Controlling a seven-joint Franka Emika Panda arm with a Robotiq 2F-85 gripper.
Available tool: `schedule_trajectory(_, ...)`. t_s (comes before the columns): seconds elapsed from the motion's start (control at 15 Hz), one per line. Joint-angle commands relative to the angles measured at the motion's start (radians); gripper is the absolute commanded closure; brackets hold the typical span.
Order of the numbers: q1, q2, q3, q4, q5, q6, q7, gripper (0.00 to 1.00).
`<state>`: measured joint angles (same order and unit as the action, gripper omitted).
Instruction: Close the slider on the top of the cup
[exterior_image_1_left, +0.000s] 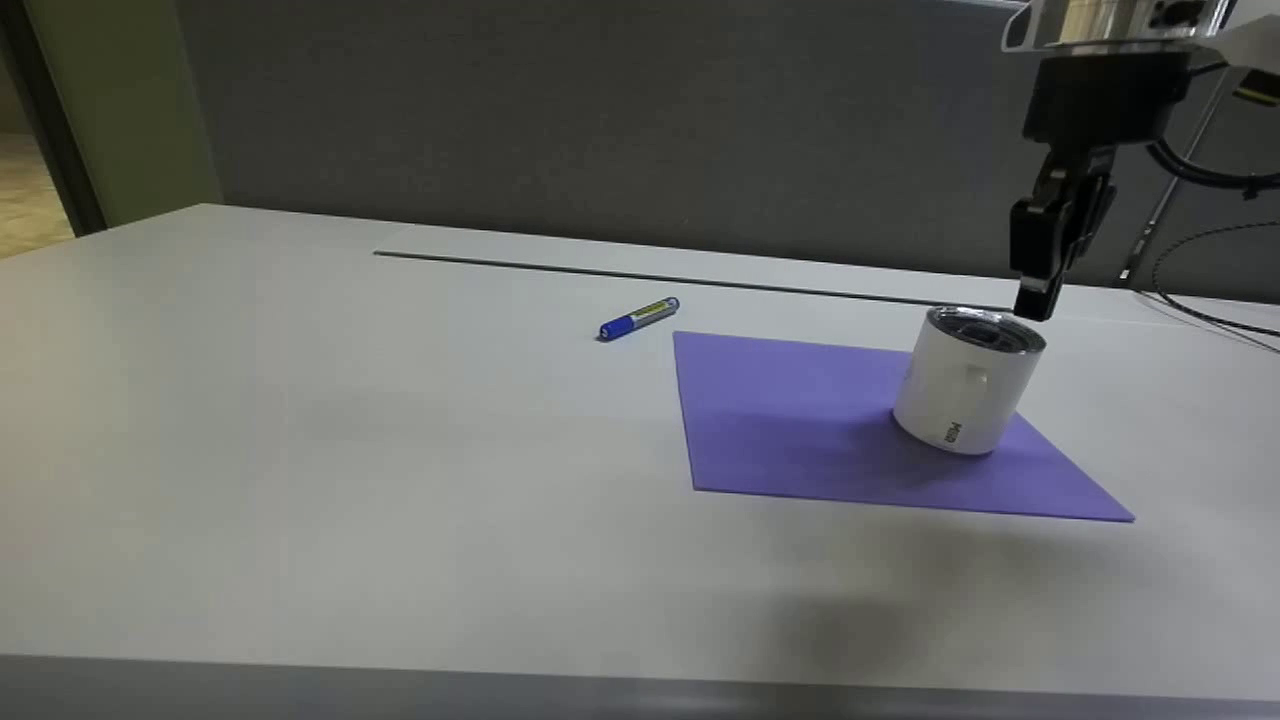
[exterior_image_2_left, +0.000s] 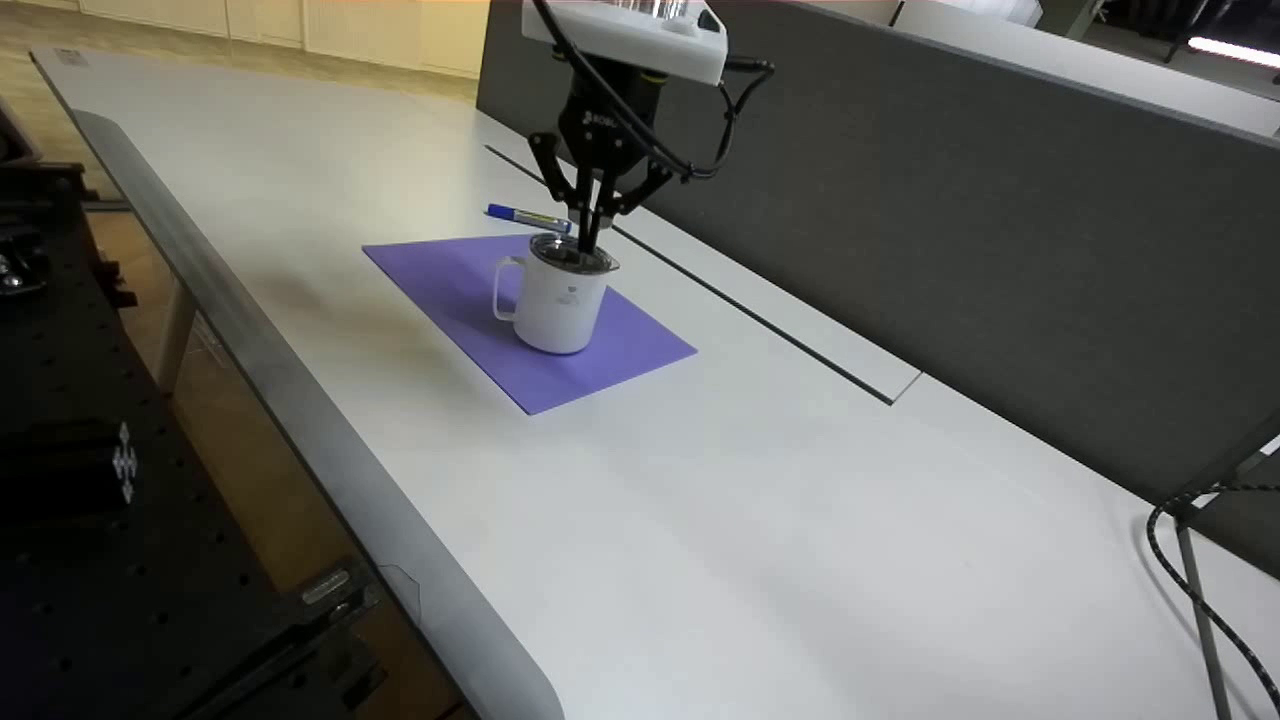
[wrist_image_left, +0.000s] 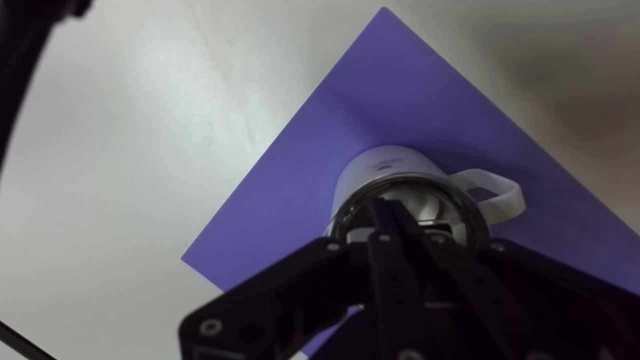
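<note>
Black gripper (wrist_image_left: 388, 204), fingers together and holding nothing, points down over the open top of the cup (exterior_image_1_left: 950, 395); below it, a mat (exterior_image_1_left: 785, 430).

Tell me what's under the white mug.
The white mug stands on a purple mat, which lies on the white table. Its base hides the patch directly beneath, so whether anything flat lies there cannot be seen.

- A dark gray partition (exterior_image_1_left: 600, 110) stood along the white table (exterior_image_1_left: 300, 500).
- Tan floor (exterior_image_1_left: 30, 190) showed beyond it.
- A strip light (exterior_image_2_left: 1235, 50) glowed past the partition.
</note>
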<state>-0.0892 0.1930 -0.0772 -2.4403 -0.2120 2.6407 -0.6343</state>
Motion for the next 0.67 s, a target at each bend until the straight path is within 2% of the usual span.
schedule_trajectory(0.0, -0.005, 0.018, -0.016, -0.023, -0.096, 0.113, 0.049, 1.0)
schedule_trajectory(0.6, -0.013, 0.066, -0.007, -0.019, -0.11, 0.235, 0.045, 1.0)
